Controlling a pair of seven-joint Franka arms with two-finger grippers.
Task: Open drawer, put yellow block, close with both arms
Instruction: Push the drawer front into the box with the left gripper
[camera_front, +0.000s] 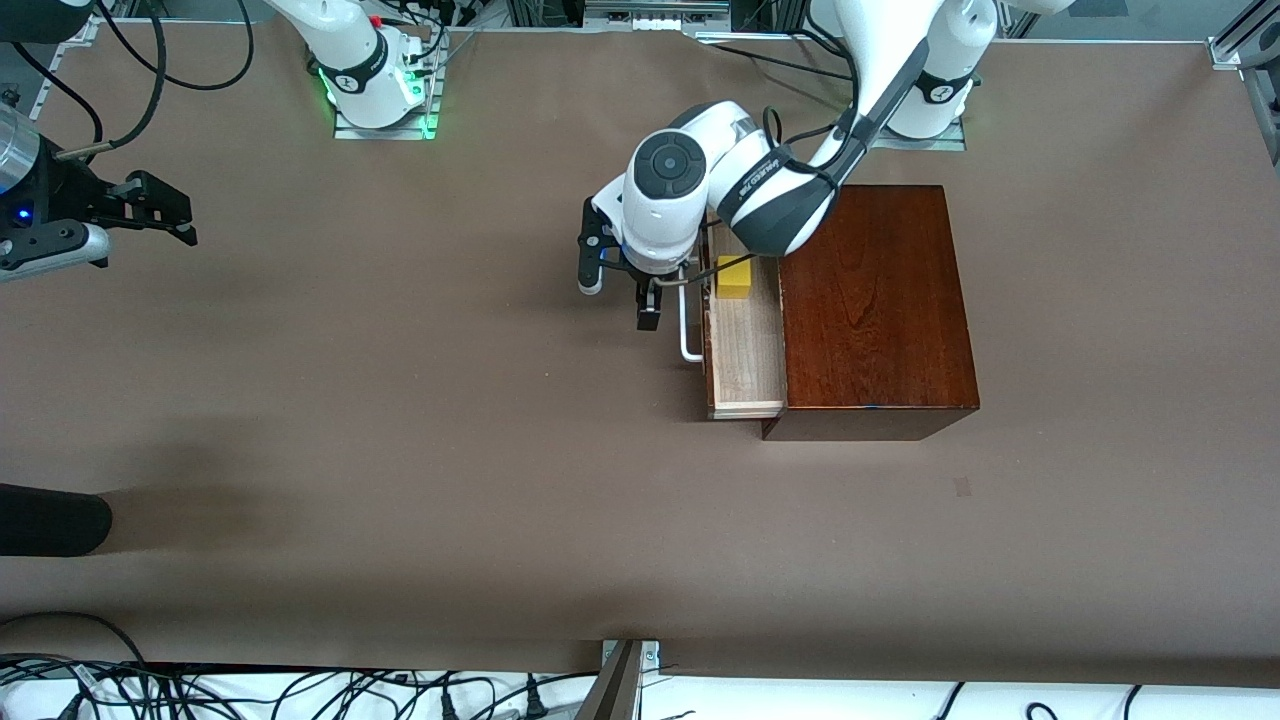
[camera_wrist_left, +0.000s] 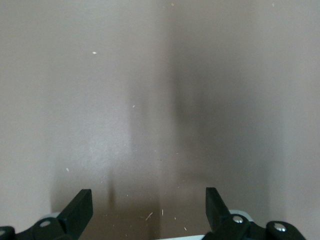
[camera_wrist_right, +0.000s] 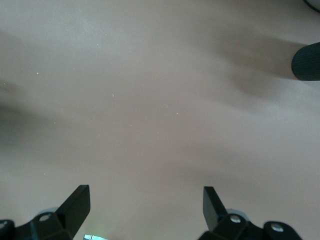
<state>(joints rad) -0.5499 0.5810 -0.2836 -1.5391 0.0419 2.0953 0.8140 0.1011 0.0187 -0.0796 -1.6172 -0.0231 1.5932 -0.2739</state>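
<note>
Sitting in the half-open pale-wood drawer (camera_front: 745, 350), the small yellow cube (camera_front: 734, 277); left hand (camera_front: 620, 298) released beside its white handle (camera_front: 686, 325); right hand (camera_front: 160, 212) released, waiting.

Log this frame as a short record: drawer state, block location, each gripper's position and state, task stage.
drawer: pulled partly out of the wooden box
yellow block: inside the drawer, on its pale floor
left gripper: open, empty, over the table beside the white handle
right gripper: open, empty, waiting over the table at the right arm's end
task stage: block is in; drawer not yet closed
</note>
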